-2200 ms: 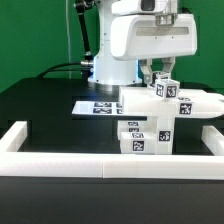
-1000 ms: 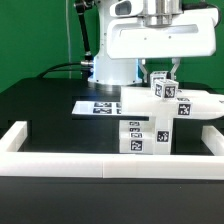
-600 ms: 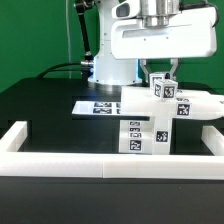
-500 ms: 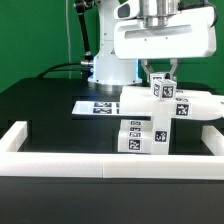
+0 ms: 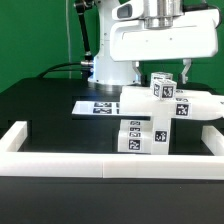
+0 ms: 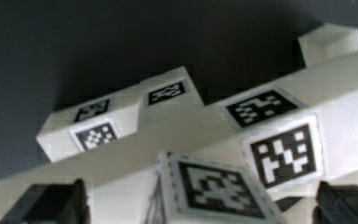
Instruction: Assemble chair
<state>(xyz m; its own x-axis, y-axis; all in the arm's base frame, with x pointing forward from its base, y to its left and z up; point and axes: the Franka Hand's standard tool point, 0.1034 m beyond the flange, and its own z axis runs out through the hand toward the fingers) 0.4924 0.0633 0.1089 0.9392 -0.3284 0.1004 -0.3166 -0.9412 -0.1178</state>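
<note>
Franka Panda arm (image 5: 108, 50): white, standing at the rear of the scene, its wrist pointing straight down. Gripper (image 5: 165, 70): hanging vertically, jaws standing wide apart, one dark finger (image 5: 146, 70) showing on the exterior view's left, the other on its right. Fingertips (image 6: 51, 200) appearing dark and blurred in the wrist view.
</note>
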